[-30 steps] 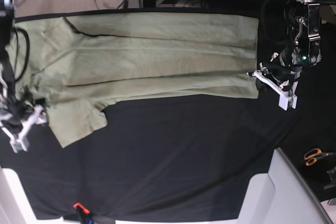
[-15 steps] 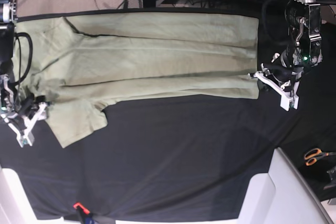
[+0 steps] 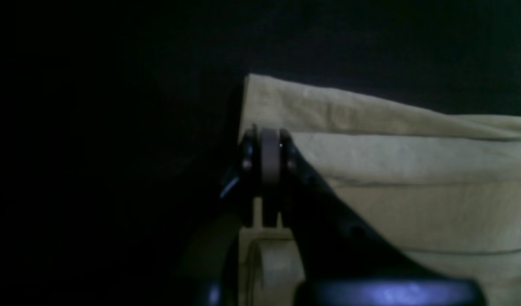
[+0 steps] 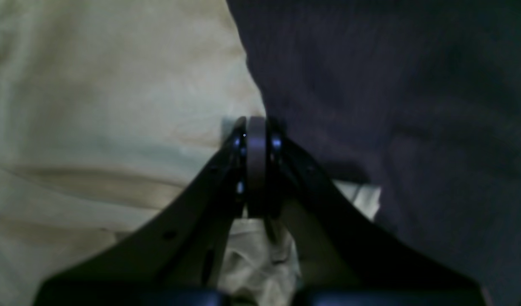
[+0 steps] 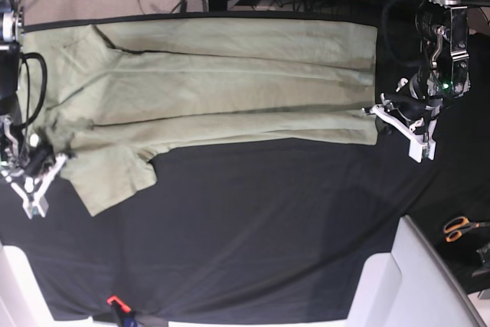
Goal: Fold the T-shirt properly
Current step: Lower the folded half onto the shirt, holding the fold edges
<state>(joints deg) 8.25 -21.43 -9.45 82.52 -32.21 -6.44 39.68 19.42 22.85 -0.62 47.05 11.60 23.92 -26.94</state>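
The pale sage-green T-shirt (image 5: pixel 230 82) lies flat along the far side of the black cloth (image 5: pixel 268 220), with one sleeve (image 5: pixel 115 178) sticking out toward the front. My left gripper (image 5: pixel 375 112) is at the shirt's right hem corner. In the left wrist view its jaws (image 3: pixel 266 134) are shut on the edge of the folded fabric (image 3: pixel 413 170). My right gripper (image 5: pixel 58 161) is at the left end by the sleeve. In the right wrist view it (image 4: pixel 256 123) is shut at the shirt's edge (image 4: pixel 94 106), with cloth bunched between the fingers.
Orange-handled scissors (image 5: pixel 459 227) lie at the right edge. A white bin (image 5: pixel 413 281) stands at the front right and another white piece (image 5: pixel 15 289) at the front left. A red-tipped tool (image 5: pixel 115 302) lies at the front edge. Cables run behind the table.
My right gripper has moved down and inward to the sleeve's edge, and the cloth there has bunched slightly. My left gripper has hardly moved at the hem corner.
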